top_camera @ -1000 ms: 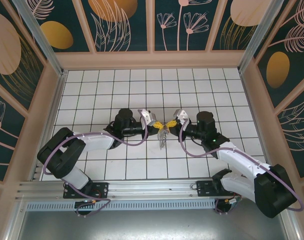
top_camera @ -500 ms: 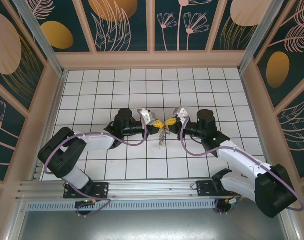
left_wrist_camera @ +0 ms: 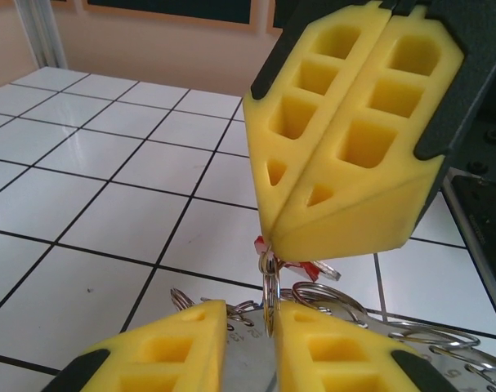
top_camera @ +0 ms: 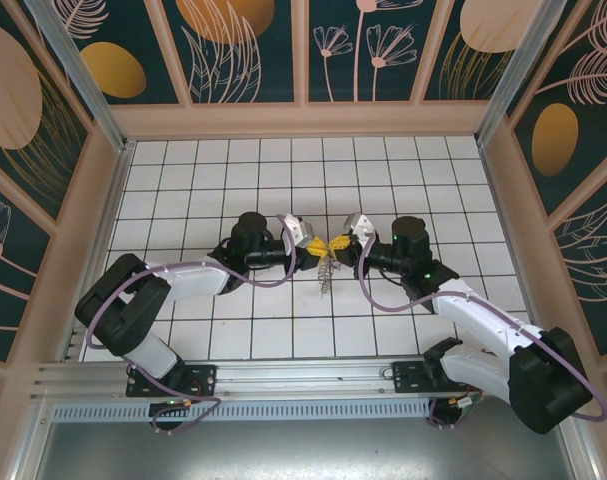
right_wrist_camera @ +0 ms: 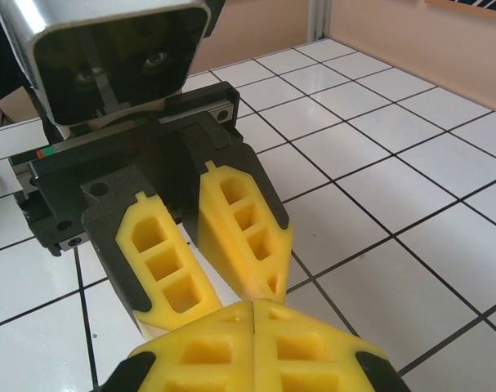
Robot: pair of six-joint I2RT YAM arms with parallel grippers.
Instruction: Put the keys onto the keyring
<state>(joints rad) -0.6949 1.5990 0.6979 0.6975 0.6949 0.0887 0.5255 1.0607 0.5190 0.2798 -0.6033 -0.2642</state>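
Note:
Above the tiled floor my two grippers almost meet tip to tip. The keyring (top_camera: 326, 272) hangs below them as a silvery cluster. In the left wrist view my left gripper (left_wrist_camera: 268, 343) is closed to a narrow gap. A thin ring of the keyring (left_wrist_camera: 270, 298) stands edge-on in that gap, with more loops (left_wrist_camera: 325, 292) beside it. My right gripper (top_camera: 339, 246) is shut. Its yellow fingers (left_wrist_camera: 354, 147) pinch a small ring. A red-headed key (left_wrist_camera: 301, 266) pokes out just under their tips. In the right wrist view my right gripper (right_wrist_camera: 254, 314) is just short of the left gripper's fingers (right_wrist_camera: 162, 269).
White tiled floor (top_camera: 183, 190) spreads all round the grippers. Patterned walls (top_camera: 303, 50) enclose it at the back and both sides. A metal rail (top_camera: 283, 375) runs along the near edge by the arm bases.
Both grippers have shifted only slightly. The dangling keyring cluster hangs in about the same place.

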